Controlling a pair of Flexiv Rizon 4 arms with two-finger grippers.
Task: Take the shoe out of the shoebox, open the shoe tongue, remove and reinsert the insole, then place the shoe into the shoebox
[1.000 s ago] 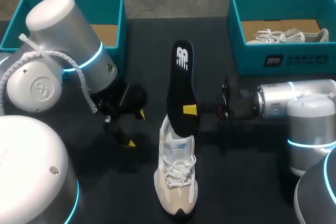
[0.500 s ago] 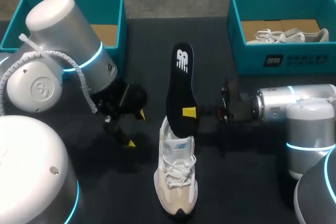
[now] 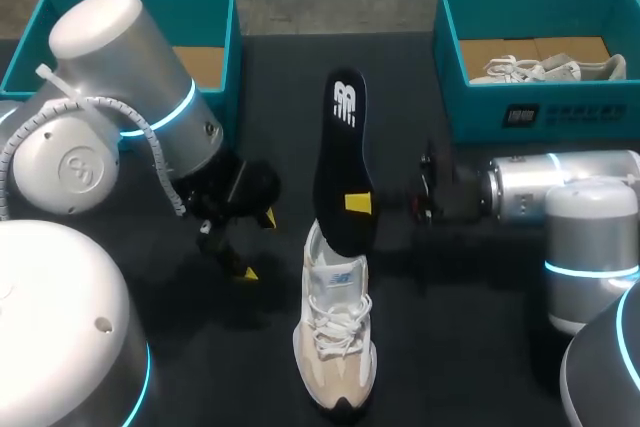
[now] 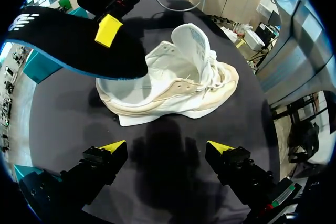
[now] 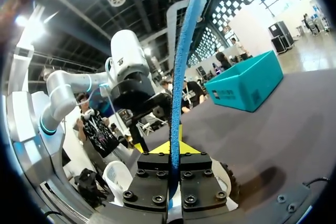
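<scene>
My right tool [image 3: 358, 204] is clamped on the black insole [image 3: 343, 162], one yellow fingertip against its printed top face; in the right wrist view the insole [image 5: 181, 66] stands edge-on between the two fingers of the tool [image 5: 173, 150]. The insole's lower end is at the heel opening of the white and beige shoe [image 3: 337, 332]; I cannot tell whether it is inside. The shoe stands upright on the dark desk [image 3: 480, 327], out of both boxes, with its tongue [image 4: 190, 38] lifted. My left tool [image 3: 257, 245] hangs beside the shoe with its fingers spread apart and nothing between them. Behind lie the left shoebox [image 3: 215, 7] and the right shoebox [image 3: 540, 107], which holds a second shoe [image 3: 540, 69].
</scene>
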